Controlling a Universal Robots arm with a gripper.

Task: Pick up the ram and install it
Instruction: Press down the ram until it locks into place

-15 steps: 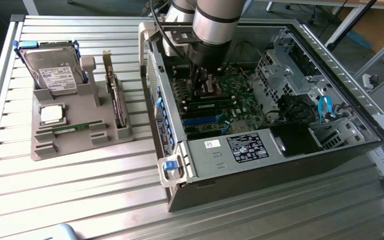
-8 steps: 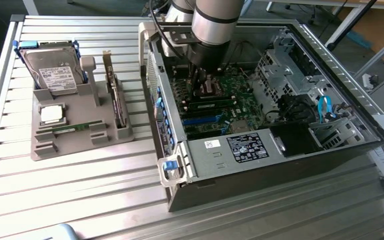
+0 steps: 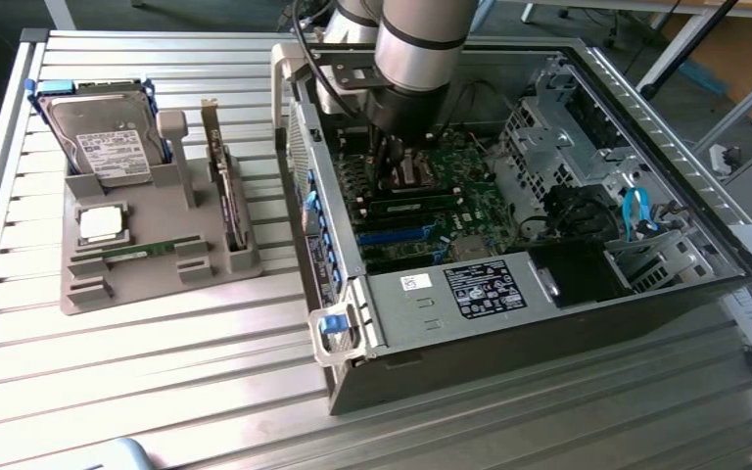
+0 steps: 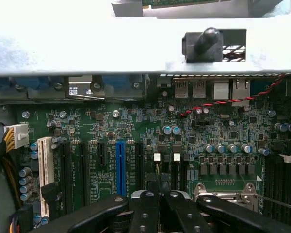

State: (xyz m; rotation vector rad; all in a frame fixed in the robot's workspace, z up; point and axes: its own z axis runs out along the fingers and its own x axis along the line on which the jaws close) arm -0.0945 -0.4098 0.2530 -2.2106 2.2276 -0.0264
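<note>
gripper [image 3: 405, 176]: down inside the open PC case [image 3: 637, 294], low over the motherboard [image 3: 468, 196]; in the wrist view [image 4: 157, 187] black linkages converge over the board.
jaws: pressed together, fingertips [image 4: 146, 196] meeting; no green stick seen between them.
ram [image 3: 152, 251]: out on the grey parts tray [image 3: 154, 289], well apart from the gripper, at the exterior view's left of the case.
ram pose: lying low in a slot between the tray's small blocks, thin edge up.
ram long axis: roughly along the exterior view's left-right, right end slightly farther from the camera, pointing toward the case wall.
second green stick [image 3: 409, 207]: on the motherboard just below the gripper, long axis also near left-right in the exterior view; seated or loose, cannot tell.
tray neighbours: square silver processor chip [image 3: 99, 223] just behind the ram; hard drive [image 3: 105, 145] propped at the far end; dark expansion card [image 3: 228, 201] upright on edge along the tray side nearest the case.
board under wrist: blue slot [image 4: 120, 167] and white slot [image 4: 45, 170] running parallel, black slots between; red-and-black twisted wire [image 4: 233, 101] across the upper board.
support: ribbed metal table [image 3: 154, 392] under tray and case.
</note>
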